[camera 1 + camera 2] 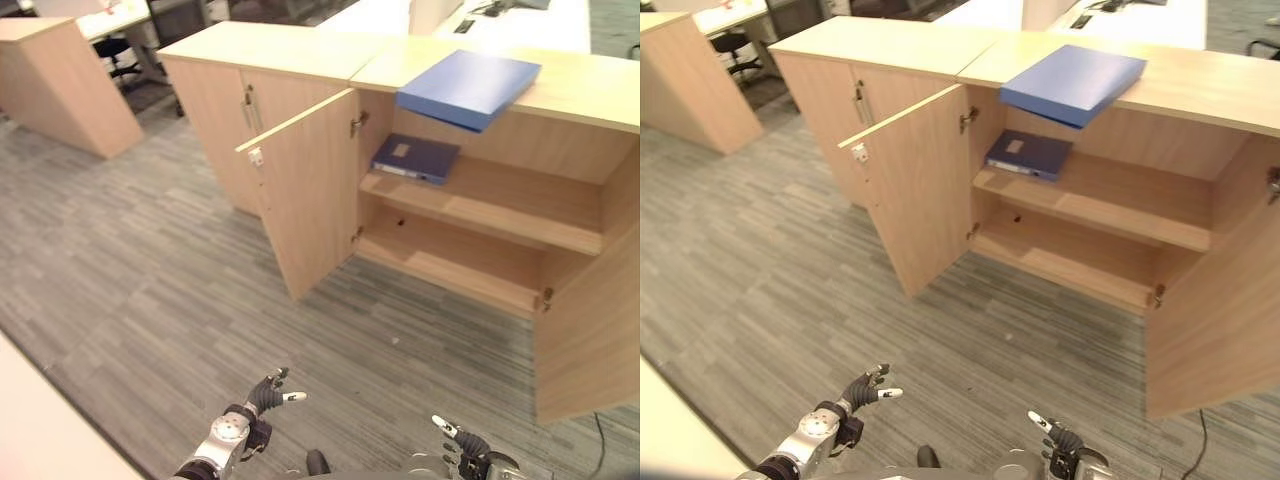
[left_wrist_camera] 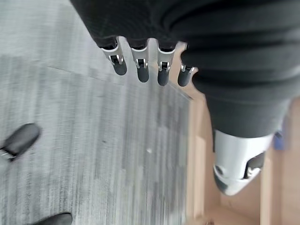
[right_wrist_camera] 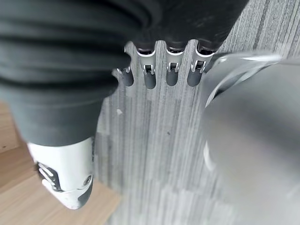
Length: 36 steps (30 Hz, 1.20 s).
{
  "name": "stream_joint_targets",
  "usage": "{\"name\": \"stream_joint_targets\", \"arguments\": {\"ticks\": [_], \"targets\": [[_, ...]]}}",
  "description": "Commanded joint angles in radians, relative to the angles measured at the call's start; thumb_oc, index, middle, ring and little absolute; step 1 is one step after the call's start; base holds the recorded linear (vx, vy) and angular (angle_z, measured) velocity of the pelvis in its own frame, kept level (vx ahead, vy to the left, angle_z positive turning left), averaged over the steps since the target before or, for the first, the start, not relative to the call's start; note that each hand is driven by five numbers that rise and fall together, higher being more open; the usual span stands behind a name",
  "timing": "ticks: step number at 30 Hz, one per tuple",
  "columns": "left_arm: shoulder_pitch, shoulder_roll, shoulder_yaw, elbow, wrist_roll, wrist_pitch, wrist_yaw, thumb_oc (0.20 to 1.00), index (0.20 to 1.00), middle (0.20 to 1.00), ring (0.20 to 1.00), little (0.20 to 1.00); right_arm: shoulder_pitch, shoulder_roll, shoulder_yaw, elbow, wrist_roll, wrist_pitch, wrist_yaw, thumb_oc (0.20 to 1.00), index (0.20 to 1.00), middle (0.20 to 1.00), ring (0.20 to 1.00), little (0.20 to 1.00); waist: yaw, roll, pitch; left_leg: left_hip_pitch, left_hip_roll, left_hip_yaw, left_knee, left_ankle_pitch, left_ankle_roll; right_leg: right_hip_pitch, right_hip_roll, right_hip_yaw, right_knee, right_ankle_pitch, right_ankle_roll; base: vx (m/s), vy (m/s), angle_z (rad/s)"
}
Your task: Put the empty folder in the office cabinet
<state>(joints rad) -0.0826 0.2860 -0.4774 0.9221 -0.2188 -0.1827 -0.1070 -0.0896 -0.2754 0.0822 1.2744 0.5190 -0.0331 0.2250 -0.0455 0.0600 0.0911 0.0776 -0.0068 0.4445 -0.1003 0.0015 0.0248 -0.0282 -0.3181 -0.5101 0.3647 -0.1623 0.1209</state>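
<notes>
Folders: two; light-blue folder (image 1: 468,86) flat on cabinet (image 1: 300,50) top, overhanging; dark folder (image 1: 416,158) on upper shelf (image 1: 480,205).
Left robot hand (image 1: 266,393): relaxed, holding nothing.
Right robot hand (image 1: 468,445): relaxed, holding nothing.
Doors (image 1: 305,190): wide open.

Bright even light, wrist views blurred
</notes>
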Motion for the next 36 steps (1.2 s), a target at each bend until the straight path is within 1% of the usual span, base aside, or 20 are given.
{"name": "stream_joint_targets", "arguments": {"ticks": [1, 3, 5, 6, 7, 9, 12, 14, 15, 16, 17, 18, 19, 20, 22, 24, 26, 28, 32, 36], "targets": [[-0.030, -0.009, 0.027, -0.035, 0.006, -0.005, -0.027, 1.000, 1.000, 1.000, 1.000, 1.000, -0.007, -0.007, 0.026, 0.015, -0.031, -0.004, -0.004, 1.000, 1.000, 1.000, 1.000, 1.000, 0.016, 0.004, -0.014, -0.014, 0.023, -0.100, 0.013, -0.032, -0.027, 0.013, 0.090, 0.020, -0.155, 0.123, 0.008, 0.05, -0.023, -0.67], [-0.039, 0.000, 0.014, -0.091, 0.003, 0.002, -0.037, 1.000, 1.000, 1.000, 1.000, 1.000, -0.006, -0.003, 0.028, 0.010, -0.018, 0.005, -0.004, 1.000, 1.000, 1.000, 1.000, 1.000, -0.007, 0.002, -0.005, 0.008, 0.028, -0.060, 0.013, -0.051, -0.027, -0.044, 0.117, -0.022, -0.176, 0.148, 0.008, 0.08, -0.028, -0.61], [-0.041, 0.013, 0.018, -0.136, -0.006, 0.010, -0.042, 1.000, 1.000, 1.000, 1.000, 1.000, -0.001, -0.004, 0.019, 0.010, -0.016, 0.013, -0.005, 1.000, 1.000, 1.000, 1.000, 1.000, -0.019, -0.002, 0.005, 0.023, 0.030, -0.039, 0.013, -0.064, -0.025, -0.075, 0.118, -0.065, -0.190, 0.173, 0.015, 0.05, -0.036, -0.51], [-0.040, 0.014, 0.018, -0.139, -0.006, 0.011, -0.042, 1.000, 1.000, 1.000, 1.000, 1.000, -0.002, -0.004, 0.019, 0.010, -0.016, 0.013, -0.005, 1.000, 1.000, 1.000, 1.000, 1.000, -0.019, -0.002, 0.005, 0.022, 0.030, -0.039, 0.013, -0.065, -0.025, -0.075, 0.119, -0.065, -0.191, 0.174, 0.015, 0.07, -0.070, -0.63], [-0.047, 0.025, 0.015, -0.181, -0.007, 0.010, -0.049, 1.000, 1.000, 1.000, 1.000, 1.000, 0.008, -0.005, 0.016, 0.015, -0.019, 0.023, -0.002, 1.000, 1.000, 1.000, 1.000, 1.000, -0.042, -0.009, 0.012, 0.037, 0.025, -0.031, 0.013, -0.081, -0.019, -0.092, 0.127, -0.045, -0.215, 0.176, 0.019, 0.06, -0.050, -0.56], [-0.050, 0.031, 0.022, -0.205, -0.011, 0.010, -0.049, 1.000, 1.000, 1.000, 1.000, 1.000, 0.021, -0.002, 0.015, 0.022, -0.022, 0.024, -0.004, 1.000, 1.000, 1.000, 1.000, 1.000, -0.050, -0.020, 0.008, 0.056, 0.019, -0.028, 0.013, -0.096, -0.017, -0.071, 0.152, -0.009, -0.262, 0.179, 0.012, 0.15, -0.143, -0.30], [-0.050, 0.039, 0.029, -0.230, -0.017, 0.009, -0.051, 1.000, 1.000, 1.000, 1.000, 1.000, 0.033, -0.005, 0.013, 0.032, -0.032, 0.023, -0.007, 1.000, 1.000, 1.000, 1.000, 1.000, -0.050, -0.029, 0.003, 0.080, 0.019, -0.017, 0.018, -0.104, -0.021, -0.043, 0.177, 0.012, -0.297, 0.179, 0.006, 0.13, -0.136, -0.43], [-0.057, 0.060, 0.028, -0.287, -0.033, 0.016, -0.067, 1.000, 1.000, 1.000, 1.000, 1.000, 0.042, -0.015, 0.004, 0.042, -0.042, 0.026, -0.005, 1.000, 1.000, 1.000, 1.000, 1.000, -0.055, -0.054, 0.005, 0.053, 0.063, 0.016, 0.171, -0.167, -0.037, -0.009, 0.192, 0.023, -0.310, 0.165, -0.009, 0.20, -0.275, -0.35], [-0.054, 0.074, 0.040, -0.329, -0.047, 0.020, -0.070, 1.000, 1.000, 1.000, 1.000, 1.000, 0.044, -0.023, 0.009, 0.051, -0.055, 0.027, -0.010, 1.000, 1.000, 1.000, 1.000, 1.000, -0.050, -0.074, 0.014, 0.016, 0.114, 0.037, 0.327, -0.190, -0.053, 0.019, 0.195, 0.031, -0.317, 0.145, -0.028, 0.17, -0.284, -0.22], [-0.050, 0.075, 0.049, -0.331, -0.050, 0.021, -0.064, 1.000, 1.000, 1.000, 1.000, 1.000, 0.042, -0.022, 0.011, 0.056, -0.062, 0.028, -0.013, 1.000, 1.000, 1.000, 1.000, 1.000, -0.043, -0.080, 0.020, -0.009, 0.146, 0.029, 0.418, -0.176, -0.064, 0.032, 0.205, 0.038, -0.321, 0.130, -0.043, 0.16, -0.275, -0.19], [-0.048, 0.075, 0.056, -0.340, -0.051, 0.017, -0.056, 1.000, 1.000, 1.000, 1.000, 1.000, 0.039, -0.028, 0.016, 0.060, -0.072, 0.030, -0.018, 1.000, 1.000, 1.000, 1.000, 1.000, -0.030, -0.084, 0.030, -0.045, 0.173, 0.004, 0.501, -0.136, -0.081, 0.049, 0.217, 0.048, -0.323, 0.111, -0.061, 0.07, -0.149, -0.27], [-0.048, 0.075, 0.056, -0.341, -0.050, 0.018, -0.056, 1.000, 1.000, 1.000, 1.000, 1.000, 0.039, -0.027, 0.015, 0.060, -0.072, 0.030, -0.018, 1.000, 1.000, 1.000, 1.000, 1.000, -0.030, -0.083, 0.031, -0.051, 0.180, 0.001, 0.512, -0.138, -0.087, 0.049, 0.221, 0.048, -0.324, 0.109, -0.064, 0.06, -0.120, -0.48], [-0.046, 0.073, 0.061, -0.347, -0.052, 0.017, -0.049, 1.000, 1.000, 1.000, 1.000, 1.000, 0.039, -0.030, 0.017, 0.059, -0.075, 0.032, -0.017, 1.000, 1.000, 1.000, 1.000, 1.000, -0.022, -0.087, 0.035, -0.090, 0.187, -0.029, 0.538, -0.118, -0.092, 0.061, 0.225, 0.053, -0.329, 0.098, -0.075, 0.05, -0.066, -0.70], [-0.044, 0.073, 0.068, -0.355, -0.051, 0.014, -0.046, 1.000, 1.000, 1.000, 1.000, 1.000, 0.045, -0.032, 0.020, 0.055, -0.083, 0.034, -0.016, 1.000, 1.000, 1.000, 1.000, 1.000, -0.018, -0.094, 0.035, -0.127, 0.188, -0.049, 0.538, -0.121, -0.087, 0.071, 0.222, 0.059, -0.334, 0.092, -0.076, 0.09, -0.041, -0.55], [-0.034, 0.074, 0.085, -0.384, -0.052, 0.016, -0.045, 1.000, 1.000, 1.000, 1.000, 1.000, 0.052, -0.035, 0.028, 0.054, -0.099, 0.033, -0.012, 1.000, 1.000, 1.000, 1.000, 1.000, -0.012, -0.103, 0.032, -0.149, 0.177, -0.069, 0.459, -0.139, -0.076, 0.082, 0.211, 0.074, -0.339, 0.086, -0.071, 0.14, 0.025, -0.05], [-0.029, 0.076, 0.098, -0.407, -0.051, 0.015, -0.044, 1.000, 1.000, 1.000, 1.000, 1.000, 0.056, -0.039, 0.030, 0.051, -0.120, 0.032, -0.010, 1.000, 1.000, 1.000, 1.000, 1.000, 0.001, -0.101, 0.034, -0.191, 0.175, -0.104, 0.382, -0.078, -0.090, 0.101, 0.216, 0.093, -0.344, 0.074, -0.069, 0.18, 0.045, -0.02], [-0.029, 0.079, 0.103, -0.426, -0.051, 0.012, -0.044, 1.000, 1.000, 1.000, 1.000, 1.000, 0.055, -0.041, 0.027, 0.045, -0.124, 0.027, -0.015, 1.000, 1.000, 1.000, 1.000, 1.000, 0.011, -0.094, 0.041, -0.212, 0.178, -0.144, 0.257, 0.020, -0.121, 0.124, 0.223, 0.109, -0.352, 0.063, -0.067, 0.18, 0.053, -0.17], [-0.033, 0.087, 0.102, -0.447, -0.045, 0.015, -0.049, 1.000, 1.000, 1.000, 1.000, 1.000, 0.057, -0.038, 0.025, 0.045, -0.126, 0.030, -0.009, 1.000, 1.000, 1.000, 1.000, 1.000, 0.012, -0.082, 0.041, -0.200, 0.187, -0.146, 0.155, 0.072, -0.135, 0.146, 0.226, 0.121, -0.354, 0.054, -0.059, 0.26, 0.108, -0.38], [-0.037, 0.105, 0.079, -0.466, 0.007, 0.016, -0.068, 1.000, 1.000, 1.000, 1.000, 1.000, 0.054, -0.030, 0.016, 0.092, -0.146, 0.046, 0.008, 1.000, 1.000, 1.000, 1.000, 1.000, 0.016, -0.064, 0.014, -0.154, 0.163, -0.146, 0.109, 0.064, -0.128, 0.187, 0.220, 0.134, -0.373, 0.049, -0.046, 0.24, 0.132, -0.34], [-0.041, 0.136, 0.072, -0.524, 0.030, 0.013, -0.088, 1.000, 1.000, 1.000, 1.000, 1.000, 0.057, -0.016, 0.000, 0.117, -0.166, 0.058, 0.019, 1.000, 1.000, 1.000, 1.000, 1.000, 0.019, -0.055, -0.021, -0.097, 0.100, -0.116, 0.085, 0.023, -0.093, 0.218, 0.170, 0.148, -0.365, 0.050, -0.014, 0.29, 0.224, -0.26]]}}
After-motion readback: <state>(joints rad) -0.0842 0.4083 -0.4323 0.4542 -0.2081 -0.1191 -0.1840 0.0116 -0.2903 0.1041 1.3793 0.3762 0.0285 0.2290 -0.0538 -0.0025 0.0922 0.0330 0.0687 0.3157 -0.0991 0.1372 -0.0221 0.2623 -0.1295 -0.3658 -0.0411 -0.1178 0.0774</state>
